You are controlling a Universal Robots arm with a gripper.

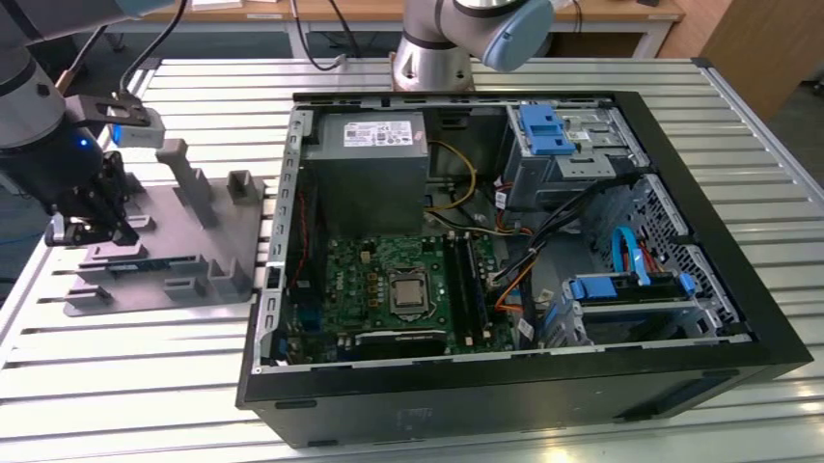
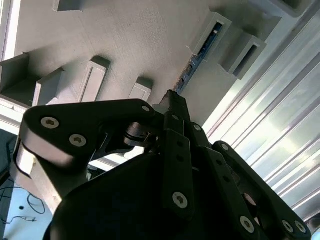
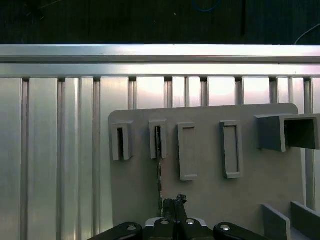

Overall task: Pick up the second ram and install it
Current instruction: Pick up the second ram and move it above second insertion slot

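Observation:
The second ram (image 1: 145, 259) is a thin dark stick standing on edge in the holders of the grey fixture plate (image 1: 145, 292), at the exterior view's left. In both wrist views I see it edge-on, ram (image 3: 158, 160) and ram (image 2: 196, 60), running from a slotted holder to my fingertips. My gripper (image 1: 88, 230) hangs over the stick's middle. The gripper (image 2: 172, 98) has its fingers pressed together at the stick's middle, gripper (image 3: 172, 202). The green motherboard (image 1: 386, 280) with its long black slots (image 1: 464, 275) lies in the open computer case (image 1: 515, 391).
Upright grey posts (image 1: 187, 178) rise from the fixture plate just beside my gripper. The case holds a grey power supply (image 1: 373, 145), cables and blue drive brackets (image 1: 547, 130). A second arm's base (image 1: 431, 48) stands behind the case. All rests on a ribbed aluminium table (image 1: 116, 386).

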